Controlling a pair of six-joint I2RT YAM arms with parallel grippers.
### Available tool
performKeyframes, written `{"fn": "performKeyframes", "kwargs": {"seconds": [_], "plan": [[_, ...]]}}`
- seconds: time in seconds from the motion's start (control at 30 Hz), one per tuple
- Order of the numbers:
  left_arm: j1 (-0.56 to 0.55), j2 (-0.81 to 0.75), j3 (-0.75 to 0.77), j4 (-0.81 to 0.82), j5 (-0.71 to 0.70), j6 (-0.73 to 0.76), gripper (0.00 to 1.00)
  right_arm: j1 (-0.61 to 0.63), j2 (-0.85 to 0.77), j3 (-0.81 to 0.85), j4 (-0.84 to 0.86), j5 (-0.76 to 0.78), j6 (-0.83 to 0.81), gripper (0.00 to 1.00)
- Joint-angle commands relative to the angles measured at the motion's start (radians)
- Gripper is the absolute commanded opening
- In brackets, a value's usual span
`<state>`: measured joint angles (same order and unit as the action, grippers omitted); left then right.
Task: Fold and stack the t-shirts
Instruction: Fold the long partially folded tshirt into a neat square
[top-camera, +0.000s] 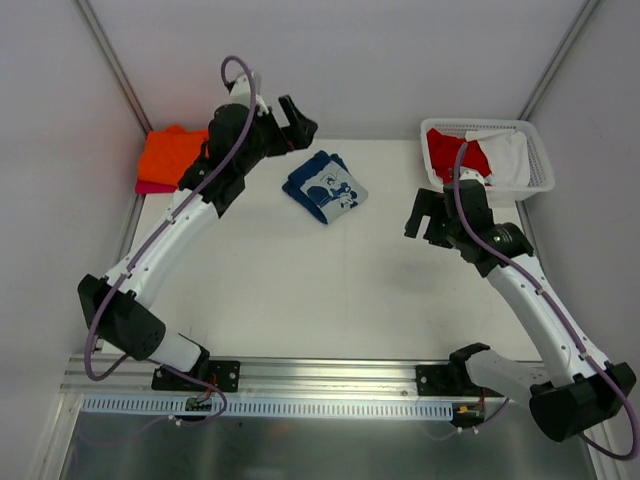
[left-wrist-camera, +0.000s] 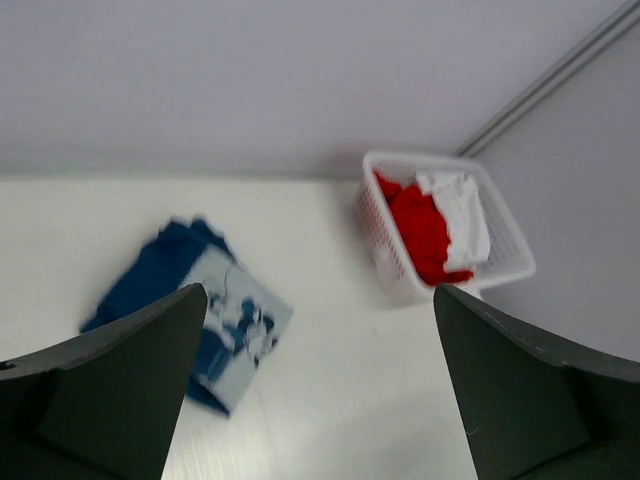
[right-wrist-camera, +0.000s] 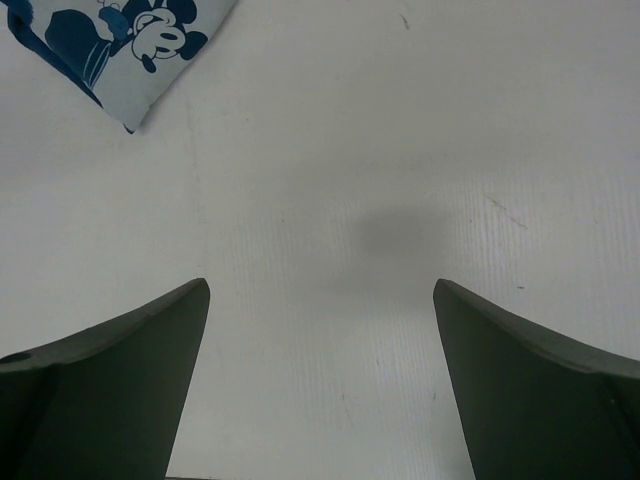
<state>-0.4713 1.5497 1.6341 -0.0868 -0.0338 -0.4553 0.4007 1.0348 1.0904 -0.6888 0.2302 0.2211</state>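
We find the navy t-shirt (top-camera: 325, 187) folded into a compact bundle on the white table (top-camera: 300, 290), in its far middle part, with a pale blue panel bearing a cartoon mouse print turned upward. The left gripper (top-camera: 297, 120) hangs just beyond the bundle's far-left corner, apart from the cloth. Its two fingers are spread wide with nothing between them. From its own wrist camera the navy t-shirt lies below and to the left, partly hidden behind one dark finger (left-wrist-camera: 110, 390). The right gripper (top-camera: 424, 214) stands well to the right of the navy t-shirt, close to the near-left corner of the white lattice basket (top-camera: 540, 165). Its fingers too are parted wide and hold nothing. Its wrist camera looks down on bare table, and only one corner of the bundle shows at the top left edge. At the far-left corner of the table we see an orange t-shirt (top-camera: 172, 150) resting on a magenta-pink t-shirt (top-camera: 150, 186), of which only a strip shows along the near side. Inside the basket, at the far right, a red t-shirt (top-camera: 445, 152) lies crumpled on the left side and a white t-shirt (top-camera: 510, 158) on the right, the two touching.
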Motion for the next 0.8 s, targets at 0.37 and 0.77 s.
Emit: {"fn": "performKeyframes", "kwargs": {"seconds": [0.37, 0.77], "plan": [[-0.013, -0.120, -1.070, 0.767, 0.156, -0.792, 0.99, -0.013, 0.059, 0.071, -0.009, -0.108, -0.014, 0.99], [-0.096, 0.647, -1.094, 1.768, 0.141, -1.367, 0.99, -0.057, -0.033, 0.040, -0.067, -0.066, -0.052, 0.99]]}}
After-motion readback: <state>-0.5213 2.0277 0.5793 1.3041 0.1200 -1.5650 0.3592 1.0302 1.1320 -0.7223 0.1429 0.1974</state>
